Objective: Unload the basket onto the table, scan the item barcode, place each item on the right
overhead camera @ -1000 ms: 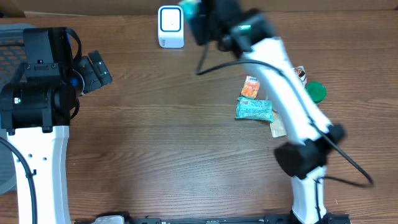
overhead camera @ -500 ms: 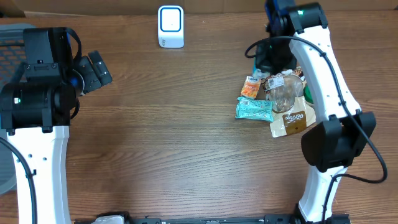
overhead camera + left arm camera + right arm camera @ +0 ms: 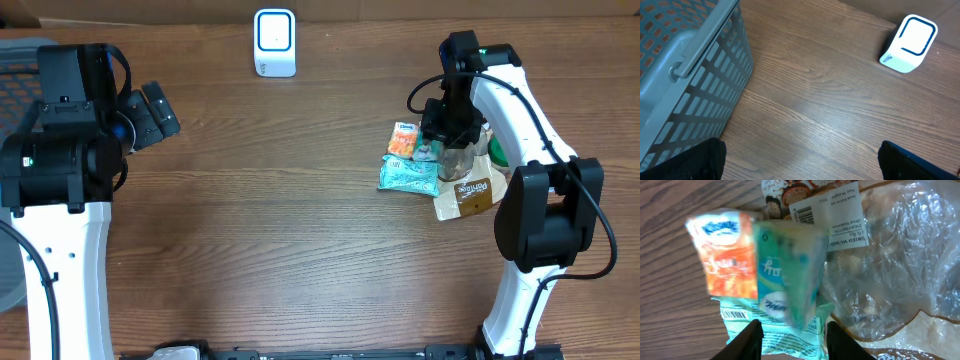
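From overhead, the scanner [image 3: 273, 42] stands at the table's [image 3: 280, 230] far edge, left of its middle. A basket [image 3: 14, 72] sits at the far left corner. The left gripper [image 3: 156, 112] hangs just beside it, with its jaws spread wide and holding nothing. Toward the right edge lies a small pile. It holds an orange packet [image 3: 403, 139], a mint packet [image 3: 408, 176] touching it on the near side, and a clear bag [image 3: 466, 178] with a brown label. The right gripper [image 3: 447, 138] hangs low over the pile's far end and hides what is directly beneath it.

In the left wrist view, the basket's wall fills the left side and the scanner is at the upper right. Bare table lies between the two dark fingers [image 3: 705, 161] in the bottom corners.

In the right wrist view, the fingers [image 3: 751, 341] stand apart at the bottom edge. A teal pack [image 3: 789, 275] is just ahead of the gap between them. It is blurred, while the clear bag and the mint packet are sharp, and no finger visibly presses on it. It overlaps the orange packet on its left, the mint packet below and the clear bag on its right. The bag's white label shows a barcode [image 3: 803, 214].
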